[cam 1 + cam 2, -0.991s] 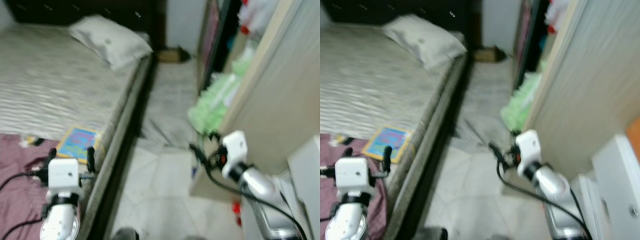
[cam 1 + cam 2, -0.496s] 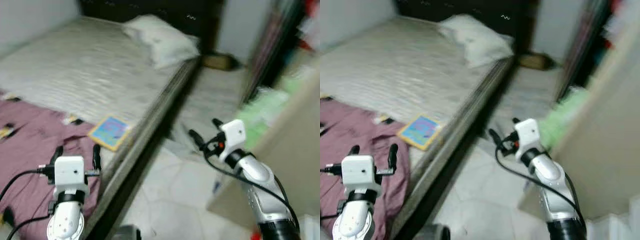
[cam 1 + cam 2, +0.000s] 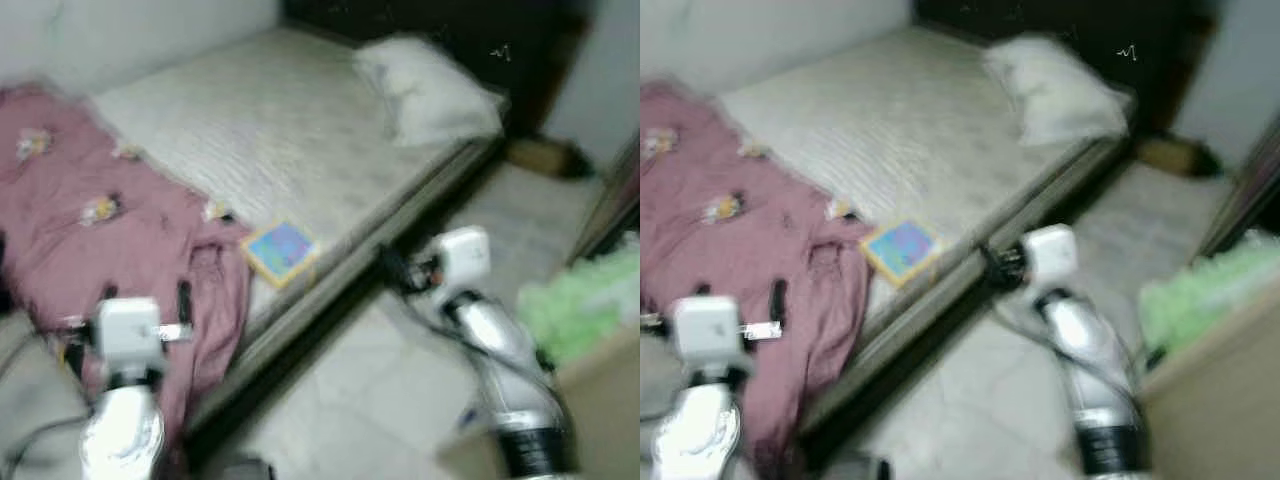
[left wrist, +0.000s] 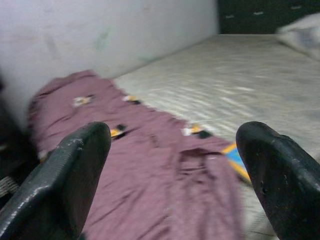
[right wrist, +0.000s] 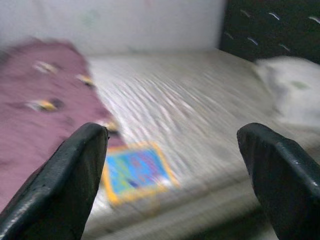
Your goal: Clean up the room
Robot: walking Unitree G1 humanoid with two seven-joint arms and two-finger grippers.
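Head views: we face the bed (image 3: pixel 300 130); a maroon blanket (image 3: pixel 110 230) and a book (image 3: pixel 280 250) lie on it. Left wrist view: left gripper (image 4: pixel 172 165) spread wide, empty, over the blanket. Right wrist view: right gripper (image 5: pixel 172 170) spread wide, empty, aimed at the book. We judge this the approach step; next, close in on the book.

Both my head views are smeared with blur. The print on the book (image 3: pixel 281 250) is unreadable to me, as are the small bright spots on the blanket (image 3: pixel 95 240). The green heap (image 3: pixel 585 305) runs off the picture's edge; I can't tell what it is.
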